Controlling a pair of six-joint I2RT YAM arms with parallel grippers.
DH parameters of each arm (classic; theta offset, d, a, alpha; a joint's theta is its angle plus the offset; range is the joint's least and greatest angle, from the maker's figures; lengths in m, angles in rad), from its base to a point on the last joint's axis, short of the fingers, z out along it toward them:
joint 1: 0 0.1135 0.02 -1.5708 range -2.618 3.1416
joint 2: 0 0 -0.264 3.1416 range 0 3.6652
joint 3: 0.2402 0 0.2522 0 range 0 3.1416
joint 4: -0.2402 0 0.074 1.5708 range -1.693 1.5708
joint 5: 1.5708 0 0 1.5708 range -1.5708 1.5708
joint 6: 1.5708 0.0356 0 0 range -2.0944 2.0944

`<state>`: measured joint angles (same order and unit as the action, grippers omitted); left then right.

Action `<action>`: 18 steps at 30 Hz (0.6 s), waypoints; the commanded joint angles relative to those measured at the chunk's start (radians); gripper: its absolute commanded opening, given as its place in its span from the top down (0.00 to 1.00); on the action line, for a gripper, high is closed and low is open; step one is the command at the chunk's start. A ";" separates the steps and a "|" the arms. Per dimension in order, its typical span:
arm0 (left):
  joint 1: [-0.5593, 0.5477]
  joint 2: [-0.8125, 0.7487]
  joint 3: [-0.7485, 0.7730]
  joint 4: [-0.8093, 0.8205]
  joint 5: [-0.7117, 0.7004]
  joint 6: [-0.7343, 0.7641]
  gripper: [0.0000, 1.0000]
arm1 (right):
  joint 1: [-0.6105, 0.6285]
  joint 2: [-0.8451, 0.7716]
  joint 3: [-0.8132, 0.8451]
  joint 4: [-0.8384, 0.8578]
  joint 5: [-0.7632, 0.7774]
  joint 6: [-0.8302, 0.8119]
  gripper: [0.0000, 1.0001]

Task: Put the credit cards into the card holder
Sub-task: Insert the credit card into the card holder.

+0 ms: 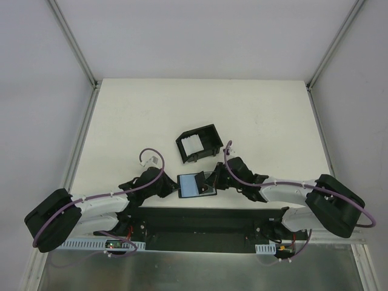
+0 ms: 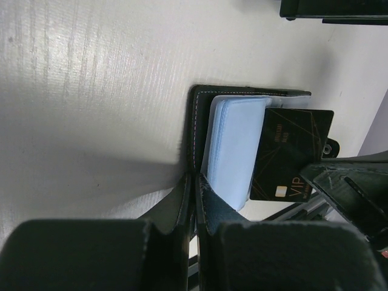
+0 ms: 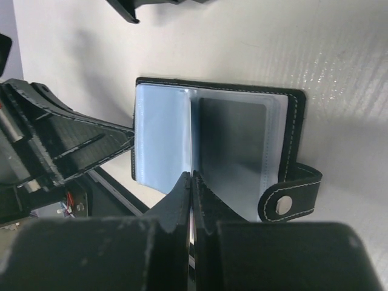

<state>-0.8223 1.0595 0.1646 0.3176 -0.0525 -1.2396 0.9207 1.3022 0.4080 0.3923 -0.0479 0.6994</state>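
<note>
Your small black stitched folding wallet [image 1: 197, 183] lies open, flat, between the left pincer [image 1: 175, 187] and right pincer [image 1: 213, 179], bluish sleeves [image 2: 233, 145] up, a dark VIP-lettered card [image 2: 291, 154] across them; pale whitish plastic cards [image 1: 192, 144] rest beyond both pincers.

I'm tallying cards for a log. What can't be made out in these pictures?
Top external: how many pale cards lie in the black box; too small.
Left wrist: small lettering on the dark card; blurred.
Right wrist: part of the card holder near edge; hidden behind the right gripper.
Both wrist views: whether the sleeves hold cards; layers overlap.
</note>
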 commanded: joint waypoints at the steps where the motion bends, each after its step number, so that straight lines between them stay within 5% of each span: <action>1: 0.009 0.020 -0.025 -0.046 0.006 -0.003 1.00 | 0.004 0.049 -0.023 0.112 -0.001 0.034 1.00; 18: 0.009 0.053 -0.022 -0.023 0.020 -0.003 1.00 | 0.004 0.152 -0.058 0.207 -0.018 0.061 1.00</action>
<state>-0.8223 1.0794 0.1646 0.3405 -0.0483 -1.2438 0.9199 1.4200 0.3630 0.5629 -0.0616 0.7593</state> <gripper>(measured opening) 0.007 0.009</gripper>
